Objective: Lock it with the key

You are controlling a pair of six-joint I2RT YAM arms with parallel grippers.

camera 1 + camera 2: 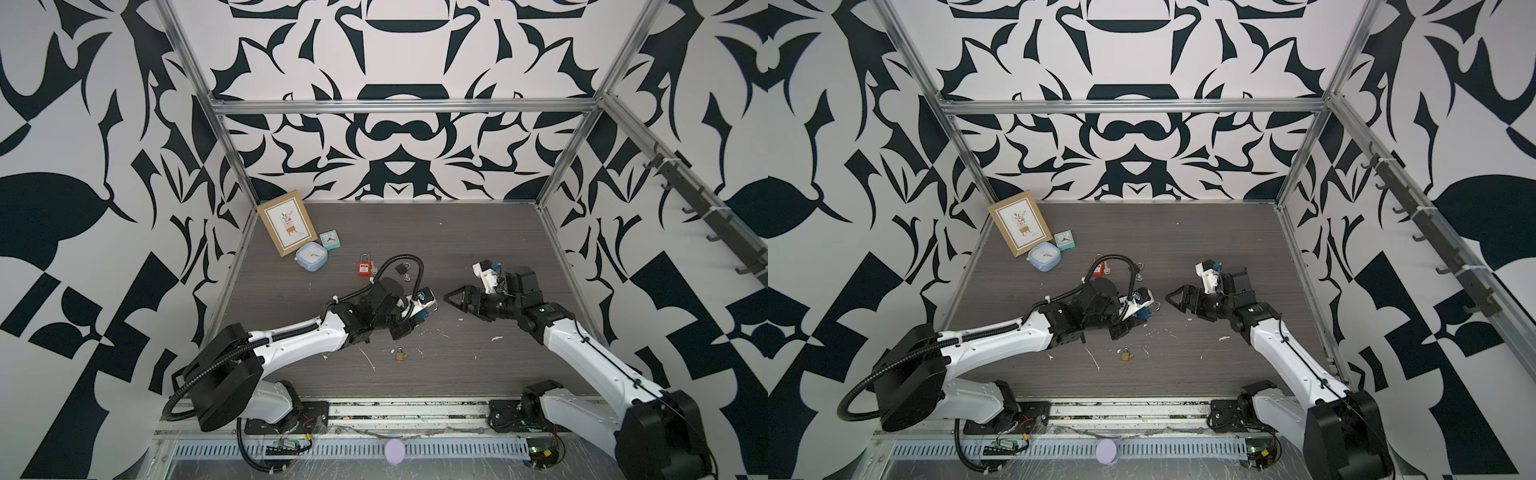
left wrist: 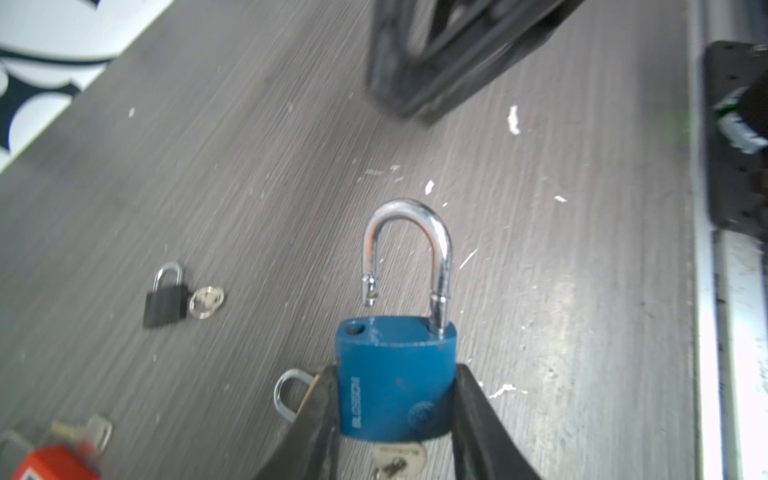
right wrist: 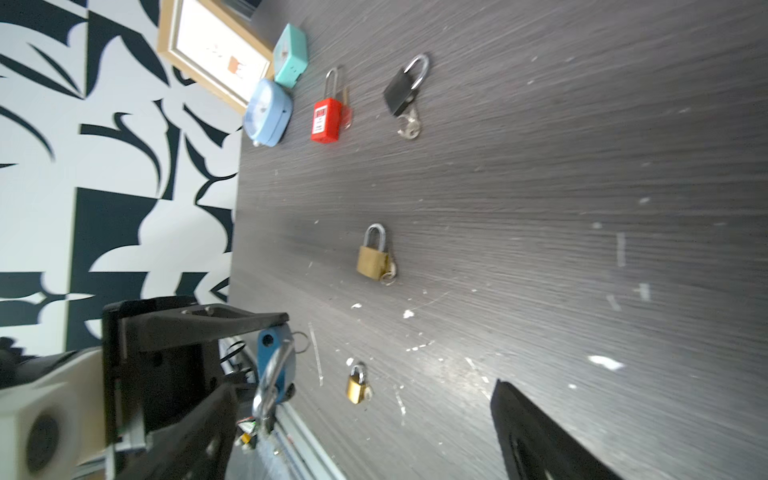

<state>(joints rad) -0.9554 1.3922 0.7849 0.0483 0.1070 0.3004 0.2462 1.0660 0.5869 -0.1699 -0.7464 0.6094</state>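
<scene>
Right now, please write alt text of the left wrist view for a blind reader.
A blue padlock, its steel shackle open, is clamped between the jaws of the left gripper, with a key in its base. Nearby, a black padlock and a red padlock lie on the grey table.

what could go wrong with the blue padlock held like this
The blue padlock is pinched only by its sides in the left gripper; a push from the open right gripper on the shackle could slide it. The shackle's free end looks slightly off its hole and may miss. The key sits low between the fingers, awkward to reach.
</scene>
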